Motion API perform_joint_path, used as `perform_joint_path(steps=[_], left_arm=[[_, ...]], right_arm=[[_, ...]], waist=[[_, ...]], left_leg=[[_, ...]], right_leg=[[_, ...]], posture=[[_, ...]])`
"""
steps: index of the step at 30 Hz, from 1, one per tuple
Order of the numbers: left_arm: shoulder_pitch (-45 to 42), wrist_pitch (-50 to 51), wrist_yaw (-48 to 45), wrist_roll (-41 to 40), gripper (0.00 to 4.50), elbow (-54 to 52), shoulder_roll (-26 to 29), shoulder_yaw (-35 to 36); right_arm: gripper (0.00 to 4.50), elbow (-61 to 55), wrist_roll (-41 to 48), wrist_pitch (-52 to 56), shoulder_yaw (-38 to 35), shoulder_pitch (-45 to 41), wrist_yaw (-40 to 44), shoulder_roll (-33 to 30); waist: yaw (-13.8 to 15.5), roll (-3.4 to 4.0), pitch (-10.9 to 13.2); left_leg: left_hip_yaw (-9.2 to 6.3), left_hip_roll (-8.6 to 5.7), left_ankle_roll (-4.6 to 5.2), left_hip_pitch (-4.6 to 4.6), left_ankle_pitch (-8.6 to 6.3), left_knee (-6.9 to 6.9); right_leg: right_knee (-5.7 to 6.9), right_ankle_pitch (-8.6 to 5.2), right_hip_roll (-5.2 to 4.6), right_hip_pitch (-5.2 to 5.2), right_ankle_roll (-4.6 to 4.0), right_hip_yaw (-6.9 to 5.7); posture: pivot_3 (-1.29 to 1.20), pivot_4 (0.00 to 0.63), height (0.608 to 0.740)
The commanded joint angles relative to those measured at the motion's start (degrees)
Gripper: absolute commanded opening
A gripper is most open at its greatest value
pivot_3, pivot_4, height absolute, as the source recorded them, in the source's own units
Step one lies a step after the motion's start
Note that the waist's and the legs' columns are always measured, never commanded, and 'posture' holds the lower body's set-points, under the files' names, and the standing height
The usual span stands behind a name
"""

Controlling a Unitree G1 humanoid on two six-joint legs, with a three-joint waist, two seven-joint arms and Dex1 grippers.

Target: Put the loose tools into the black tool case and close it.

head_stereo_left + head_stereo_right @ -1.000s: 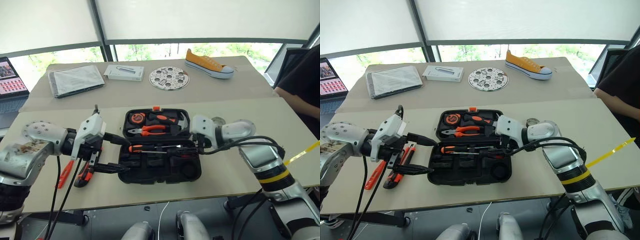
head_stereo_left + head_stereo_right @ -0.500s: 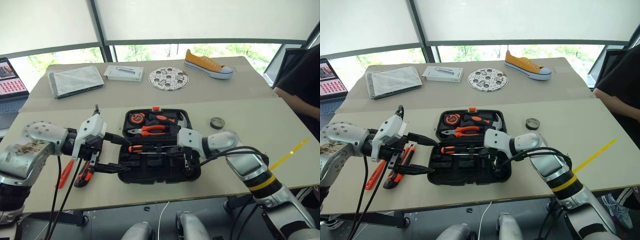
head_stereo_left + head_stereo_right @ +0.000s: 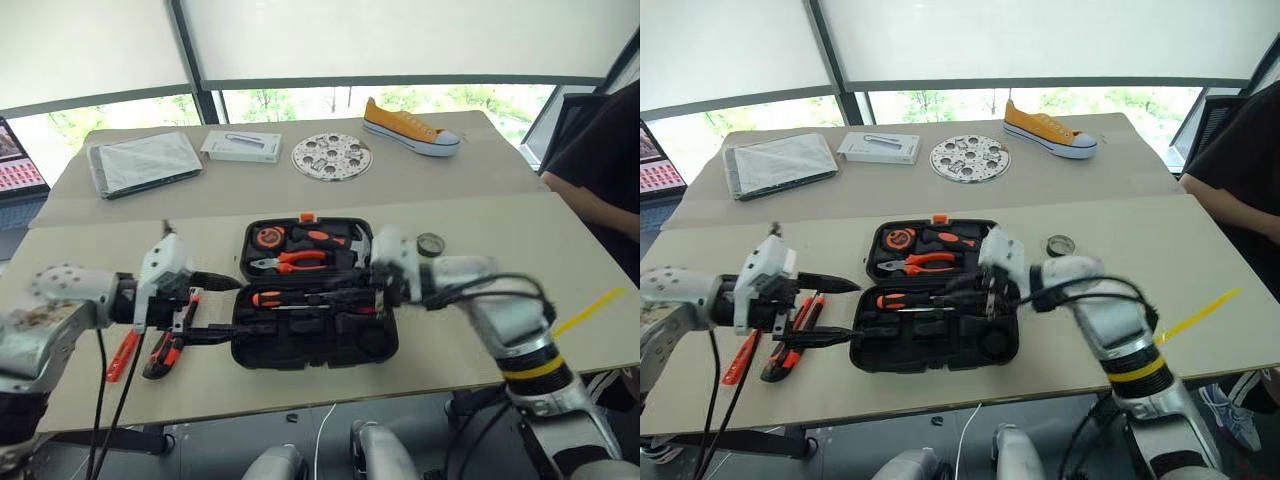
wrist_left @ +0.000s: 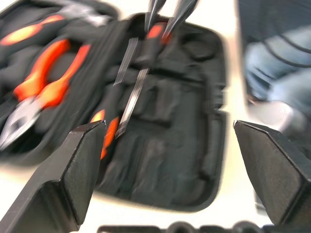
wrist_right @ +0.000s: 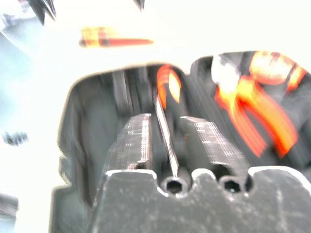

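Note:
The black tool case lies open mid-table, with pliers, a hammer and a tape measure in its lid. Two black-and-orange screwdrivers lie in the near half. My right gripper is at one screwdriver's handle. It is open, and the other's thin shaft runs untouched between its fingers. My left gripper stands wide open at the case's left edge, holding nothing. Left of it on the table lie an orange tester screwdriver and other black-and-orange tools. The grey tape roll sits right of the case.
On the far table are a grey folded cloth, a white box, a round metal disc and a yellow shoe. A person sits at the right edge. A yellow strip lies near the right.
My right gripper has come up out of the case's near-right pocket to the screwdriver row and is blurred with motion. My left gripper has shifted a little to the left, still open.

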Motion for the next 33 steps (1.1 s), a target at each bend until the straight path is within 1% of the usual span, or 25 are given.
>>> perform_joint_path(steps=[1,2,4,5,6,9,10,12,14,18,21,22,26,31,33], left_arm=[[10.87,2.64,5.18,0.30,4.50,-5.02,-2.78,12.98],[15.23,3.09,6.86,1.05,4.50,-6.50,-4.52,17.08],[25.00,3.97,10.69,2.59,4.50,-9.37,-10.28,26.67],[28.35,3.88,12.10,2.99,4.50,-10.29,-12.33,29.67],[31.14,3.27,13.40,3.89,4.50,-10.89,-14.07,31.77],[39.67,2.15,17.60,6.76,4.50,-11.51,-19.98,37.28],[41.47,2.04,18.10,6.92,4.50,-11.43,-21.08,38.27],[43.06,1.40,18.21,6.90,4.50,-10.65,-21.28,38.47],[42.64,1.42,18.97,6.89,4.50,-9.69,-20.35,37.78],[37.86,4.51,20.60,6.61,4.50,-7.73,-16.18,33.75],[32.79,7.95,21.88,6.45,4.50,-5.46,-12.25,28.98],[30.92,9.56,22.75,6.97,4.50,-4.23,-10.79,27.11],[25.91,13.35,24.94,9.60,4.50,1.31,-6.28,20.33],[21.20,13.03,26.08,12.00,4.50,8.12,-4.37,13.61],[20.27,12.35,26.06,12.50,3.99,9.49,-4.92,10.90]], right_arm=[[2.86,-3.86,7.15,3.48,-3.77,-0.18,3.50,-3.26],[3.18,-3.99,7.77,3.30,-4.03,-0.04,4.58,-4.46],[3.89,-3.49,8.05,2.11,-3.82,0.21,6.31,-6.48],[4.28,-3.23,8.17,1.67,-3.65,0.25,6.72,-7.08],[4.46,-3.00,8.31,1.35,-3.57,0.28,7.03,-7.47],[4.46,-2.54,9.15,0.99,-3.82,0.03,7.89,-7.79],[4.46,-2.50,9.37,0.90,-3.80,-0.06,8.12,-7.86],[4.46,-2.47,9.66,0.76,-3.53,-0.25,8.16,-7.90],[4.46,-2.48,9.82,0.69,-3.31,-0.34,8.03,-7.86],[4.46,-3.25,9.53,-0.35,-3.11,-0.09,7.42,-7.23],[4.46,-4.43,9.50,-0.81,-3.38,0.12,5.81,-6.40],[4.46,-4.88,9.84,-0.54,-3.57,0.19,5.25,-6.21],[4.46,-6.91,10.72,-0.17,-4.00,1.24,3.99,-6.20],[4.46,-8.30,11.50,-0.03,-4.42,2.13,2.34,-6.34],[4.50,-8.81,11.68,-0.07,-4.42,2.47,1.78,-6.68]], waist=[[0.08,0.00,0.00],[0.11,0.02,0.01],[0.03,0.00,0.02],[0.09,-0.02,0.01],[0.24,-0.06,0.04],[0.90,-0.10,0.05],[1.04,-0.11,0.05],[1.59,-0.15,0.07],[2.48,-0.18,0.09],[2.82,-0.23,0.08],[2.39,-0.23,0.08],[2.07,-0.25,0.08],[1.49,-0.25,0.08],[0.71,-0.21,0.09],[0.88,-0.08,0.06]], left_leg=[[0.00,0.01,-0.01,0.00,-0.01,-0.02],[-0.01,-0.01,-0.01,-0.01,-0.02,-0.02],[0.05,-0.03,0.02,0.12,-0.03,-0.19],[0.17,0.02,0.04,0.14,-0.05,-0.25],[0.25,0.01,0.05,0.20,-0.05,-0.31],[0.36,0.07,0.02,0.21,-0.08,-0.28],[0.37,0.08,-0.01,0.22,-0.12,-0.28],[0.42,0.09,0.06,0.34,-0.17,-0.27],[0.40,0.10,0.07,0.39,-0.17,-0.24],[0.36,0.12,0.06,0.63,-0.17,-0.23],[0.38,0.12,-0.01,0.78,-0.23,-0.25],[0.38,0.11,-0.25,0.81,-0.36,-0.25],[0.39,0.10,-0.31,0.82,-0.39,-0.33],[0.50,0.09,-0.35,0.83,-0.41,-0.63],[0.54,0.07,-0.38,0.84,-0.40,-0.67]], right_leg=[[-0.01,0.00,0.02,0.01,-0.01,-0.02],[-0.03,0.00,0.01,0.01,-0.01,-0.05],[-0.05,0.00,-0.07,0.02,-0.01,-0.01],[-0.08,0.00,-0.07,0.02,-0.01,0.00],[-0.10,0.00,-0.08,0.03,0.00,0.02],[-0.09,-0.01,-0.18,0.13,0.00,0.06],[-0.09,0.00,-0.22,0.18,0.00,0.13],[-0.08,-0.01,-0.23,0.32,0.03,0.17],[-0.09,-0.04,-0.23,0.46,0.06,0.14],[-0.08,-0.05,-0.20,0.73,0.08,0.06],[-0.06,-0.04,-0.16,0.80,0.08,0.03],[-0.04,-0.04,-0.15,0.78,0.08,0.02],[-0.05,-0.03,-0.08,0.63,0.05,0.02],[-0.05,-0.02,-0.09,0.48,0.03,0.02],[-0.05,-0.05,-0.16,0.43,-0.01,0.02]], posture=[[0.00,0.150,0.737],[0.00,0.150,0.737],[0.00,0.150,0.737],[0.00,0.150,0.737],[0.00,0.150,0.737],[0.00,0.150,0.737],[0.00,0.150,0.737],[0.00,0.150,0.737],[0.00,0.150,0.737],[0.00,0.150,0.737],[0.00,0.150,0.737],[0.00,0.150,0.737],[0.00,0.150,0.737],[0.00,0.150,0.737],[0.00,0.150,0.737]])
